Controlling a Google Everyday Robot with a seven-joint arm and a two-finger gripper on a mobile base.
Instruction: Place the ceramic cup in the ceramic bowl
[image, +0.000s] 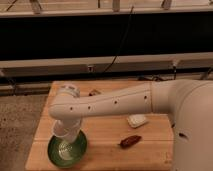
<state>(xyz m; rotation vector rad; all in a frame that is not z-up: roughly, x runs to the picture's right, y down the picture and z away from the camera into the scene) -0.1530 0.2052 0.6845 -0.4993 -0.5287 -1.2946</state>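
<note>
The green ceramic bowl (67, 150) sits at the front left of the wooden table (107, 152). The pale ceramic cup (62, 130) hangs over the bowl, under the end of my white arm (110, 104). My gripper (65, 125) is at the arm's end above the bowl, mostly hidden behind the arm and the cup. The cup appears held there, a little above the bowl's inside.
A small white rectangular dish (136, 120) lies at the table's middle right. A dark brown object (130, 141) lies in front of it. A small dark thing (94, 92) sits at the back. The robot's white body (192, 130) fills the right side.
</note>
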